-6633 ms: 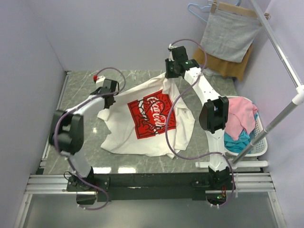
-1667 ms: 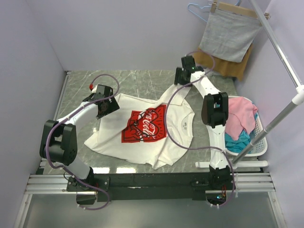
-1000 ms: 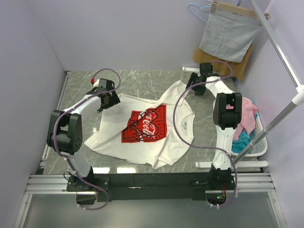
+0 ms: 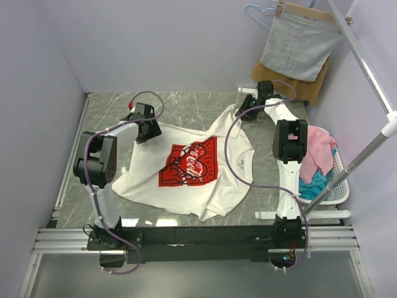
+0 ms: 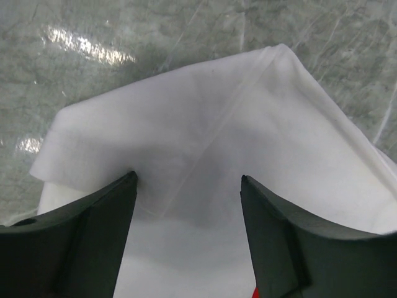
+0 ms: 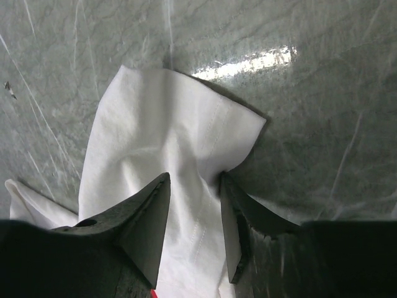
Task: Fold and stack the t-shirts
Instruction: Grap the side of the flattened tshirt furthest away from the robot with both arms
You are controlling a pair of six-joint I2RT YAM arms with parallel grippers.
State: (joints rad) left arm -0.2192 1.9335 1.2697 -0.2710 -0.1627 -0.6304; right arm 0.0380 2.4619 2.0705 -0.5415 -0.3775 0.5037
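One white t-shirt lies spread flat on the marble table, its red print facing up. My left gripper is low over a corner of its hem. In the left wrist view the left gripper is open, its fingers straddling the white hem corner. My right gripper is at the far right sleeve. In the right wrist view the right gripper has its jaws partly apart, down on the sleeve, with a raised fold of cloth between them.
A white laundry basket with pink and blue clothes stands at the right edge. A grey cloth hangs from a hanger over a mustard-brown cloth at the back right. A white pole slants across the right side. Walls close in left and behind.
The shirt, earlier held up at one edge, now lies spread. Within the last second both grippers came down, the right on a sleeve and the left on the hem corner, and their jaws narrowed, the right more than the left.
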